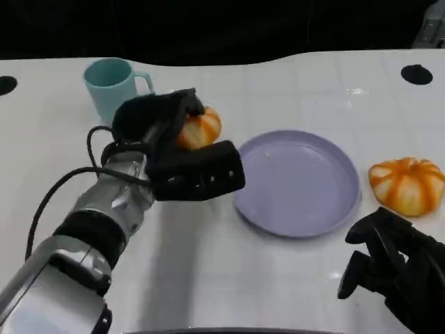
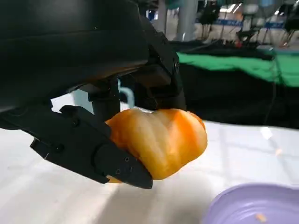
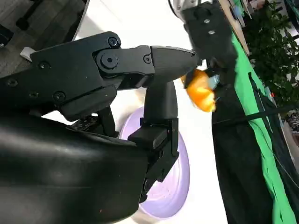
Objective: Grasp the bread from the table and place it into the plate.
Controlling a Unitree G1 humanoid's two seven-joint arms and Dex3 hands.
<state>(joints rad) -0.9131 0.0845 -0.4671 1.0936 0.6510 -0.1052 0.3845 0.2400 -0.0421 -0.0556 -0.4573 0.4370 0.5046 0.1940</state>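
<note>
White and glossy, the desk [image 1: 292,292] runs back to a dark backdrop, and the wrist views show a green strip beyond its far edge. 1 bread [image 1: 200,129], orange with pale stripes, is held by the left hand [image 1: 174,149], whose black fingers close around it from above and below, just to the left of the plate [image 1: 299,182]. In the left wrist view that bread [image 2: 161,140] sits clamped between the hand's fingers [image 2: 88,149], raised above the desk, with the lavender rim of the plate [image 2: 252,207] nearby. A teal mug [image 1: 111,87] stands upright behind the left hand. The plate is round, shallow and lavender. A 2nd orange striped bread [image 1: 409,184] lies on the desk just beside the plate's right edge. The right hand [image 1: 393,268] hovers above the near right of the desk, holding nothing, its fingers loosely apart, near the 2nd bread but not touching it.
</note>
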